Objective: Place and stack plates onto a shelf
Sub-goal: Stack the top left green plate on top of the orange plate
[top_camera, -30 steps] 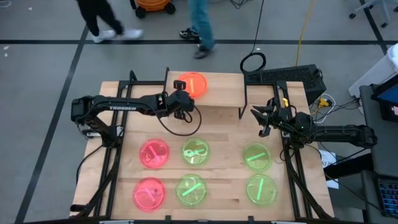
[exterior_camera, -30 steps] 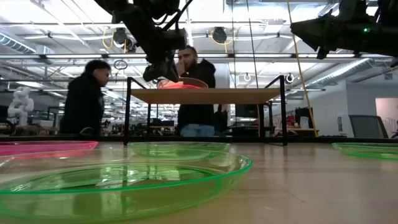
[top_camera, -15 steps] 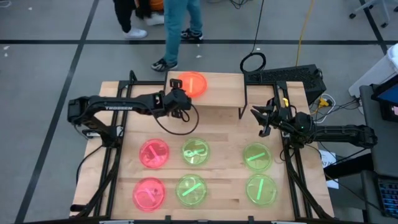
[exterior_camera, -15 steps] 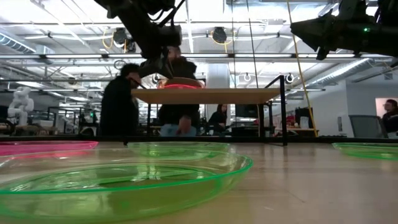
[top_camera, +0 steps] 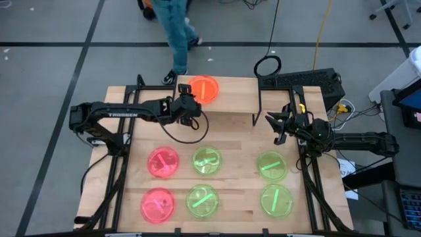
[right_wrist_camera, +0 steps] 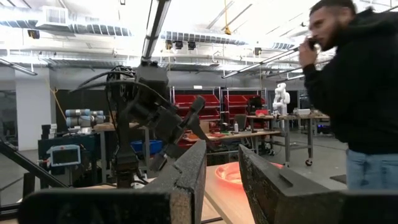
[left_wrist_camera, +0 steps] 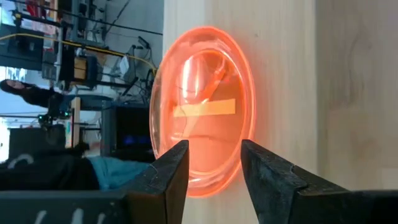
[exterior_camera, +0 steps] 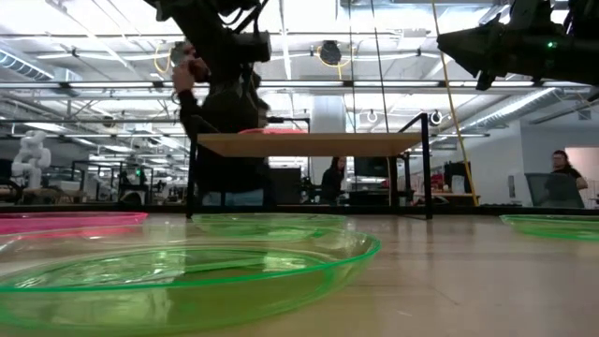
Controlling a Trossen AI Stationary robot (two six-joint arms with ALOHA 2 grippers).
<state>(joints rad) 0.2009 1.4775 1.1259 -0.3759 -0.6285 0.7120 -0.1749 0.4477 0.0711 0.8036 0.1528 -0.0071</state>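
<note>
Orange plate: lying flat on the shelf, at the shelf's left end, free of any grip. First plate delivered; judged a completed placement.

Left gripper: drawn back from the plate over the last second, still over the shelf's left end, close by the plate. Fingers parted by a narrow gap in the left wrist view, holding nothing, plate rim visible beyond the gap. Retreat reads as release finished and arm freed for the next pick.

Right gripper: parked beside the shelf's right leg, unchanged across the second. Fingers slightly apart in the right wrist view, empty.

Remaining stock on the table, unmoved: two pink plates at left, four green plates in the middle and right columns, two rows. All six yet to go up.

Right half of shelf bare; room there, or on top of the orange plate for stacking.

Person walking past the table's far side, position shifting frame to frame; no bearing on the task.
</note>
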